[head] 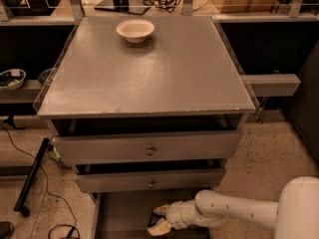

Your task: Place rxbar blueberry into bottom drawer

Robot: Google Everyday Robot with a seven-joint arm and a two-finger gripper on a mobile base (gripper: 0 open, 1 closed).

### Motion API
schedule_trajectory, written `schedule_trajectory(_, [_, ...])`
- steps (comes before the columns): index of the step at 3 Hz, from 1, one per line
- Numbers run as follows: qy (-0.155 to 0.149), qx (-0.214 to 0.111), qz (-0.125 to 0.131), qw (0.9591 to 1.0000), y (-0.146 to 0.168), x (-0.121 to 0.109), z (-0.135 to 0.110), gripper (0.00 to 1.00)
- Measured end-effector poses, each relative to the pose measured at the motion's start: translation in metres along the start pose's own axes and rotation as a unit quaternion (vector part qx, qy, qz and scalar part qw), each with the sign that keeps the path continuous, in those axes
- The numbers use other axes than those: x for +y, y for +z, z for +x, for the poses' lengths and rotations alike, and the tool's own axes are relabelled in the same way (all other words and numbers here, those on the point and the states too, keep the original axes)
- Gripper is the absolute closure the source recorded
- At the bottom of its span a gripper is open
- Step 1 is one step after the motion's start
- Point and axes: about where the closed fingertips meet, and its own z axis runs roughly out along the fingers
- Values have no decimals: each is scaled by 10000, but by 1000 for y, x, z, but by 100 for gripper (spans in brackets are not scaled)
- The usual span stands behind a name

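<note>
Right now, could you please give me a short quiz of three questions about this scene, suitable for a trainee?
1. True or false: the hand is up beside the white bowl.
2. Choose one. What does the hand hold? A) a spoon B) the rxbar blueberry C) nothing
3. Fill in: the white bowl stands on the cabinet ____.

Key
1. False: the hand is low, over the open bottom drawer.
2. B: its fingers are closed on the dark bar.
3. Top: the bowl stands near the far edge of the cabinet top.
</note>
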Motion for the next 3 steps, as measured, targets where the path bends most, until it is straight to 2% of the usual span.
schedule_trajectory(2, [43,-88,4,10000,22,-9,10,100])
schedule_trajectory(3, [143,-269,98,9995,47,-25,12,100])
